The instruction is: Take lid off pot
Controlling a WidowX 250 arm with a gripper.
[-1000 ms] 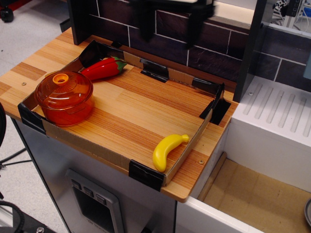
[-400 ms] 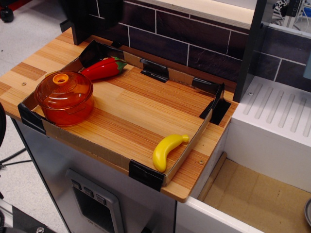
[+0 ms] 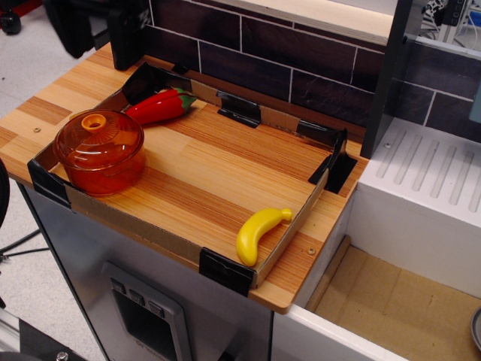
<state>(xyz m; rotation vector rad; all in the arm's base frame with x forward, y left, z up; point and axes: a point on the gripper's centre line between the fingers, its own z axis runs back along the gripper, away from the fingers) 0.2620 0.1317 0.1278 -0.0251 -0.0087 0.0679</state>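
A wooden counter (image 3: 225,173) fills the centre and left of the frame, backed by a dark brick-patterned wall (image 3: 301,56) along the top. To the right, a white ribbed drainboard (image 3: 432,169) is seen, set lower than the counter. On the counter, a shallow cardboard tray (image 3: 289,229) with black taped corners is laid out, its low walls framing most of the wood.

In the upper left corner of the frame, a dark blurred shape is seen, taken to be the gripper (image 3: 98,26); it is held above the counter's far left edge, well apart from everything in the tray. Whether its fingers are spread or closed cannot be told, and nothing is seen in its grasp.

The pot (image 3: 101,173), translucent orange, is placed in the left corner of the tray. The lid (image 3: 98,139) is seated on top of it, with its lighter ring knob uppermost.

Just behind the pot, a red pepper (image 3: 159,106) is laid against the tray's far wall. A yellow banana (image 3: 258,233) is rested at the near right wall.
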